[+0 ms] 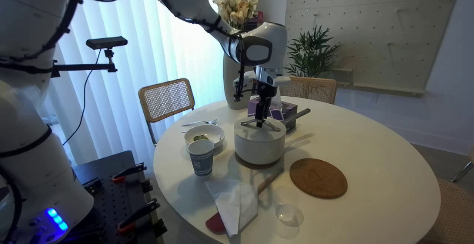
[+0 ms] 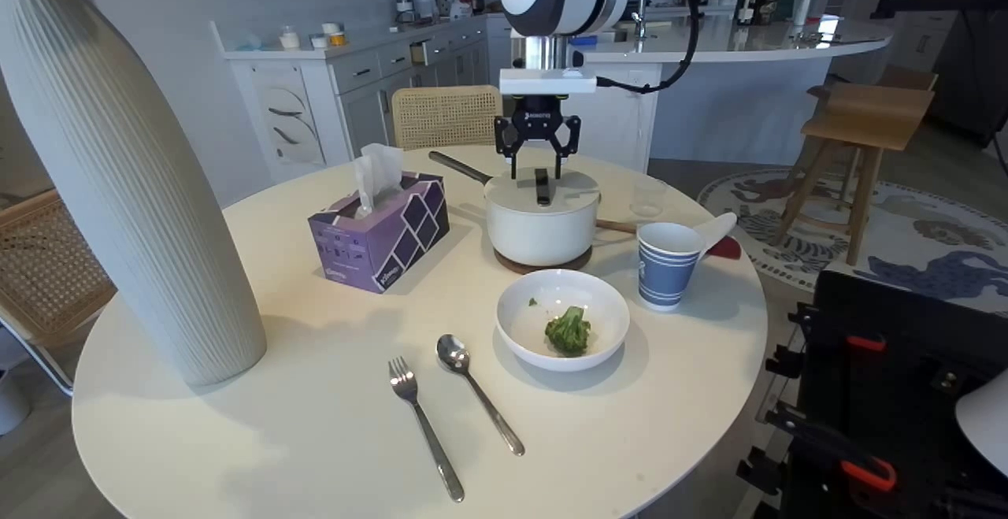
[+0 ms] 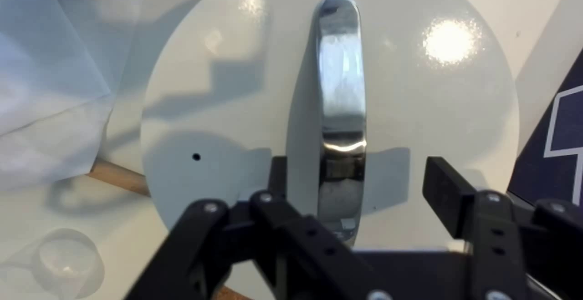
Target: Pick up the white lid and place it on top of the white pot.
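Note:
The white pot (image 1: 259,148) stands upright on a brown disc; it also shows in an exterior view (image 2: 539,237). The flat round white lid (image 1: 255,134) lies on top of the pot, and in the wrist view the lid (image 3: 437,118) fills the middle. A shiny metal strap handle (image 3: 341,77) runs across the lid. My gripper (image 2: 535,175) points down just above the lid, with its fingers open on either side of the handle. In the wrist view the gripper (image 3: 357,177) shows a gap between each finger and the handle. The pot's inside is hidden.
A purple tissue box (image 2: 386,235) stands near the pot's dark handle (image 2: 461,166). A white bowl with broccoli (image 2: 520,338) and a blue-patterned cup (image 2: 668,279) are close by. A brown disc (image 1: 318,178), a red spatula (image 1: 216,223) under a napkin (image 1: 237,203) and a tall vase (image 2: 134,188) are also there.

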Action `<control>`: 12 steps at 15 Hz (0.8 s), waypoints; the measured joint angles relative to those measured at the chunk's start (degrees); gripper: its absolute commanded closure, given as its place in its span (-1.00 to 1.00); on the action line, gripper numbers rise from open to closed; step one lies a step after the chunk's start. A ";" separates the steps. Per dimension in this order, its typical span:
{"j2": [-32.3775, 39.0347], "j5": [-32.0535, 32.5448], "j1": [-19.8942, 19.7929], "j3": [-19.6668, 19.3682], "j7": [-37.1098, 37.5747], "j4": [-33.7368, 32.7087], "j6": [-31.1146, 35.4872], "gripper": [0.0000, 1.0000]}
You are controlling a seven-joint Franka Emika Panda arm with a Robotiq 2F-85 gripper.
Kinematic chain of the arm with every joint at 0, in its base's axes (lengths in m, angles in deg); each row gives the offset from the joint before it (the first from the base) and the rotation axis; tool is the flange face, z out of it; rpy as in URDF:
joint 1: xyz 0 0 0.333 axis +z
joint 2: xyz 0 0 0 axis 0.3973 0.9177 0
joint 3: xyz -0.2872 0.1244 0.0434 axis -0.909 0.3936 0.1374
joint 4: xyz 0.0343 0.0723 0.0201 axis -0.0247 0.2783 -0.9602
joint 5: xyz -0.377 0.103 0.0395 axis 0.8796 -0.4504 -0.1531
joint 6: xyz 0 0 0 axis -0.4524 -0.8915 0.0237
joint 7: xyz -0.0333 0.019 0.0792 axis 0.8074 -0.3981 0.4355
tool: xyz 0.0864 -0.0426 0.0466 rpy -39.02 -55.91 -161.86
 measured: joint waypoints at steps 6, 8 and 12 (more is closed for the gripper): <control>-0.22 3.14 0.19 -1.10 1.83 -5.69 -11.08 -1.00; -0.80 7.56 0.87 -2.32 6.10 -9.67 -20.49 -1.00; -2.18 14.04 2.51 -3.14 15.20 -18.64 -36.93 -1.00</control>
